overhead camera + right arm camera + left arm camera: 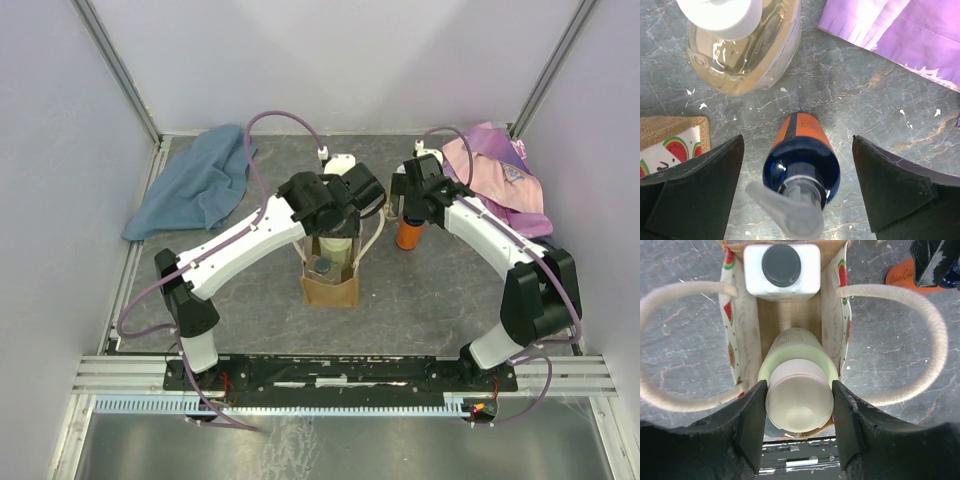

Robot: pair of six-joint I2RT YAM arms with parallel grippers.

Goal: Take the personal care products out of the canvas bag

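The canvas bag (790, 315) has a watermelon-print lining and two cream loop handles, and it stands mid-table (330, 290). Inside it are a white rectangular bottle with a dark cap (782, 270) and a pale green bottle with a cream cap (799, 347). My left gripper (799, 387) is shut on that cream cap from above, with both pads touching it. To the right of the bag, an orange bottle with a blue top and pump (802, 145) stands on the table. My right gripper (797, 140) is open wide around it, with neither finger touching.
A clear yellowish bottle with a white cap (745, 45) stands just beyond the orange one. A pink-purple cloth (500, 180) lies at the back right and a blue cloth (195, 185) at the back left. White walls enclose the table.
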